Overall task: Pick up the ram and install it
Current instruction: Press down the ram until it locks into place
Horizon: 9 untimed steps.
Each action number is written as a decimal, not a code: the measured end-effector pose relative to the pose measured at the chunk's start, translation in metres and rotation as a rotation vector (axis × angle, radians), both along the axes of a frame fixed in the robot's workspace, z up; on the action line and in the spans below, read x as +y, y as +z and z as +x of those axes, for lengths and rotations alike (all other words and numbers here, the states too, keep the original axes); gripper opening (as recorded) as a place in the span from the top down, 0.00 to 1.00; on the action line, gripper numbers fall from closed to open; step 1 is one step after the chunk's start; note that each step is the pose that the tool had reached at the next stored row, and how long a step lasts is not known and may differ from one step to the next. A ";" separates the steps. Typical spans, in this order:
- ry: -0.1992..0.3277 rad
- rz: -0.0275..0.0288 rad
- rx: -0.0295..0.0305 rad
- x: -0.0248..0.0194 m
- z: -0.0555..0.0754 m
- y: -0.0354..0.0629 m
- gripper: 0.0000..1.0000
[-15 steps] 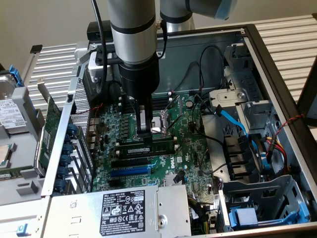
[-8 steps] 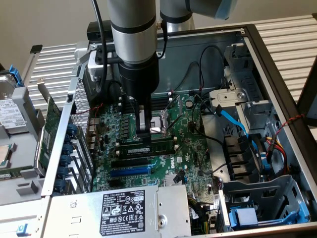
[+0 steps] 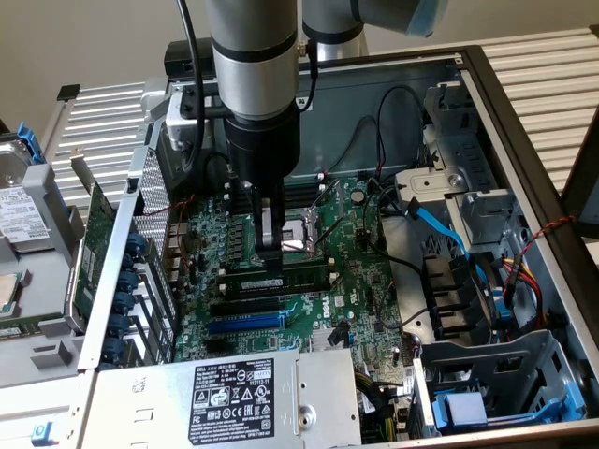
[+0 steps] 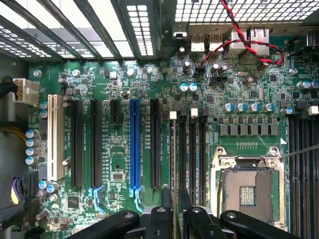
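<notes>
**Ram at the slot, gripper low over the motherboard**

The ram (image 3: pixel 281 279) lies lengthwise along a memory slot (image 3: pixel 271 292) beside the CPU socket (image 3: pixel 298 238), a thin green stick with dark chips. It looks lined up with the slot, though whether it is fully seated cannot be told. The gripper (image 3: pixel 270 251) stands straight down near the middle of it, its fingers close together at the stick's top edge; whether they pinch the ram or only press on it cannot be told. A vertical approach suits a part that probably has to go straight down into a narrow slot.

In the wrist view the blue expansion slot (image 4: pixel 134 144) and the black ones beside it run parallel to the memory slots near the socket.

All this sits on a green motherboard (image 3: pixel 365 281) inside an open computer case (image 3: pixel 524 140), with a labelled power supply (image 3: pixel 234 393), a blue data cable (image 3: pixel 440 224) and drive bays around it. The case rests on a slatted metal surface (image 3: pixel 552 56).
</notes>
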<state>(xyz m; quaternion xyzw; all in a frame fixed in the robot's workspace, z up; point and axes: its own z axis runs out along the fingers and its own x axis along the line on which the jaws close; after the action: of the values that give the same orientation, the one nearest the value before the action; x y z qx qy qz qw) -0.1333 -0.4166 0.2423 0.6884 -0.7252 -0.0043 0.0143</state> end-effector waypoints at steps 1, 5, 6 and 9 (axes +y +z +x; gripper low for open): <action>0.000 0.0000 0.0021 0.0000 0.000 0.0000 0.80; 0.000 0.0000 0.0067 0.0000 0.001 0.0000 0.89; 0.000 0.0000 0.0067 0.0000 0.001 0.0000 0.90; 0.000 0.0001 0.0067 0.0001 0.002 -0.0007 0.90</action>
<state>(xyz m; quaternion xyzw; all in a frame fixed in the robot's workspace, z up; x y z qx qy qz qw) -0.1316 -0.4165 0.2416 0.6883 -0.7252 -0.0066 0.0167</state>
